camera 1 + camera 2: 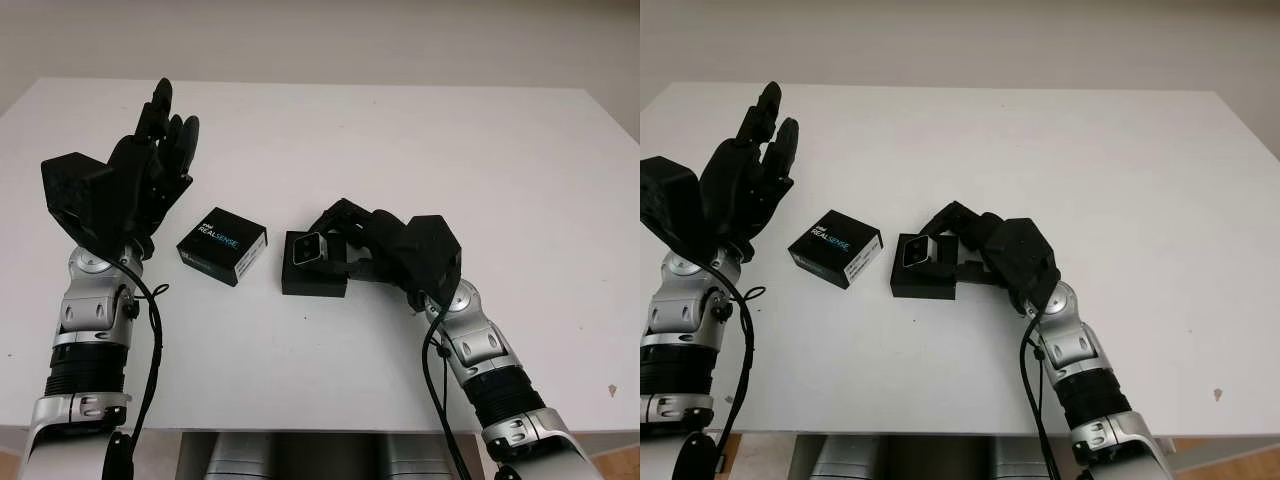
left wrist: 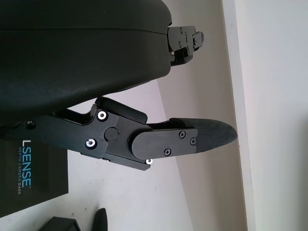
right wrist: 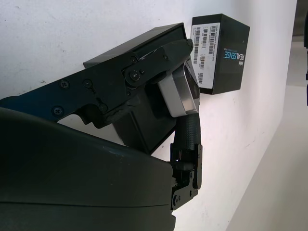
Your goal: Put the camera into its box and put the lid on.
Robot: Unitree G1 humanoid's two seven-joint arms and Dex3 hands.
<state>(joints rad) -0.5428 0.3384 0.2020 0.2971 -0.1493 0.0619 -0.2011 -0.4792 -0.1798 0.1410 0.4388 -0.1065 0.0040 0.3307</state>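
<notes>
1 camera (image 1: 306,249) sits gripped in the right hand (image 1: 345,240) over its box (image 1: 314,279).

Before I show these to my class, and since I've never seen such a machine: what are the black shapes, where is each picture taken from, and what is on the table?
They are a humanoid robot's two three-fingered hands. Two pictures come from cameras in its head, looking down at a white table; two come from cameras at its wrists. The right hand holds a small silver camera over the open black box. Beside the box lies the printed lid. The left hand is raised above the table's left side, open, holding nothing.
</notes>
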